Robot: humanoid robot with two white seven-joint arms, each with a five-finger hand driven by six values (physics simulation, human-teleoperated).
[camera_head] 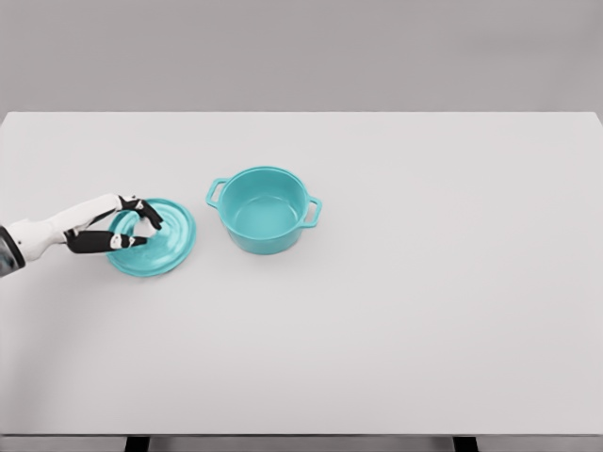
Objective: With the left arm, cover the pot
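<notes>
1. Head view looks down on a wide, flat white table point(396, 311) that fills most of the picture, with a grey wall behind its far edge.
2. Left of the table's middle stands a round teal pot point(265, 209) with two small loop handles, one at its far left and one at its right side. It is upright, uncovered, and its inside shows nothing in it.
3. Just to the left of the pot, apart from it by a narrow strip of bare table, lies a round teal lid point(165, 247), flat or nearly flat on the surface.
4. A white arm comes in from the picture's left edge, to the left of the pot, and ends in the left hand point(121, 229) with dark fingers point(148, 215).
5. That hand sits over the lid's left half, on the side away from the pot. The fingers are curled in toward the lid's centre, apparently closing around a knob there, though the knob itself is hidden and I cannot tell how firm the grip is.
6. Lid and pot match in colour.
</notes>
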